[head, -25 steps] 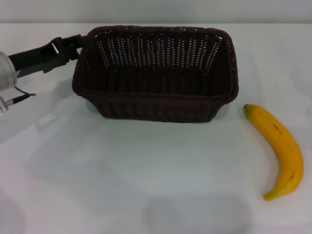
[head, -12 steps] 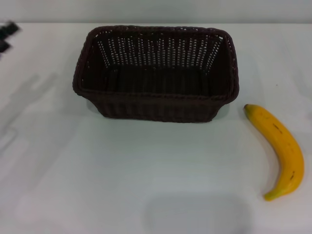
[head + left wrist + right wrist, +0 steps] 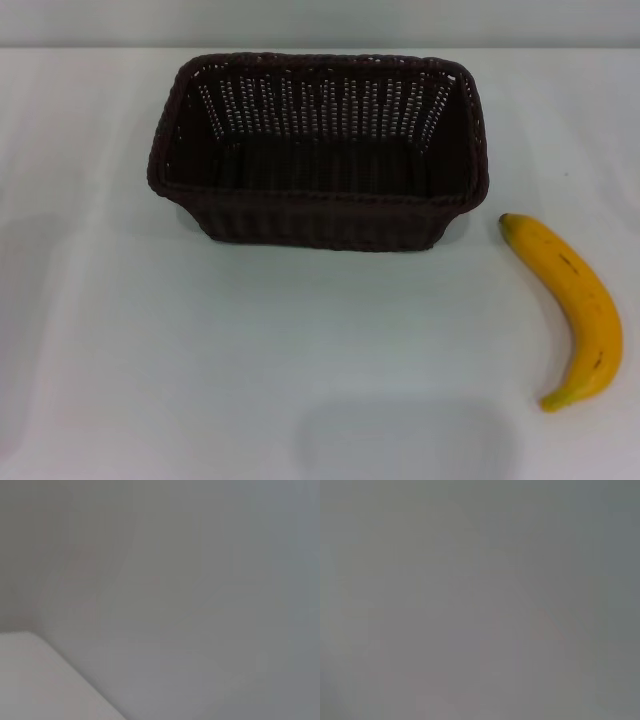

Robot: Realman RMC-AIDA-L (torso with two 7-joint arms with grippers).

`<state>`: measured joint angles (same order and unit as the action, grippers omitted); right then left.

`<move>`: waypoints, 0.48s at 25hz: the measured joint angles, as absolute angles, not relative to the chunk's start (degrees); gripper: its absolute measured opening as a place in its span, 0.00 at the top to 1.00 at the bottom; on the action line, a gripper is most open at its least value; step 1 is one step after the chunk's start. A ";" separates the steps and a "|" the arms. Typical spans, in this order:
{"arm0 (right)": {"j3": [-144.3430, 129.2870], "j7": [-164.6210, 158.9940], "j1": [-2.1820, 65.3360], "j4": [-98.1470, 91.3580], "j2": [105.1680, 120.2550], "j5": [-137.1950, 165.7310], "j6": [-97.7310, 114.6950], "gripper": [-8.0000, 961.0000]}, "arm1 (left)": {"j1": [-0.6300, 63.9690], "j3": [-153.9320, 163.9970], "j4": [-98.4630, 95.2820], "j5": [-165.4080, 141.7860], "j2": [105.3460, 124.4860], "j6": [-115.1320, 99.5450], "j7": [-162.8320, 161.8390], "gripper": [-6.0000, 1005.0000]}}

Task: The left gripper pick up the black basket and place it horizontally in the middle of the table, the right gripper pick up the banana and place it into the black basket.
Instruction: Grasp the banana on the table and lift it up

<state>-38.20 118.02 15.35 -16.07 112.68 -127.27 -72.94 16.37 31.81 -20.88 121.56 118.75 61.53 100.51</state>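
The black basket [image 3: 320,150] stands upright on the white table [image 3: 250,340], its long side across the head view, in the middle toward the back. It is empty. The yellow banana [image 3: 572,300] lies on the table to the basket's right and nearer the front, apart from it. Neither gripper shows in the head view. The left wrist view and the right wrist view show only plain grey surface, with no fingers and no task object.
The table's far edge [image 3: 320,46] runs just behind the basket. A pale corner [image 3: 45,685] shows in the left wrist view.
My left gripper was at the basket's back left corner one second ago. It pulled away to the left and has left the head view. The basket and banana have not moved.
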 joint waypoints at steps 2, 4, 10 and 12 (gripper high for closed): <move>-42.03 109.44 12.67 -23.53 111.49 -121.88 -73.16 0.11 | 16.69 31.81 -19.25 125.57 118.71 61.01 107.06 0.14; -44.75 100.95 9.61 -35.57 110.66 -111.78 -75.03 0.11 | 17.23 31.82 -19.17 126.74 118.68 60.53 109.62 0.14; -45.26 88.68 7.52 -55.35 113.35 -93.56 -77.13 0.11 | 19.16 31.91 -18.50 126.77 118.66 58.20 112.71 0.14; -46.48 82.03 7.75 -63.44 114.67 -85.86 -77.67 0.11 | 19.71 31.91 -18.10 126.77 118.70 58.03 114.12 0.14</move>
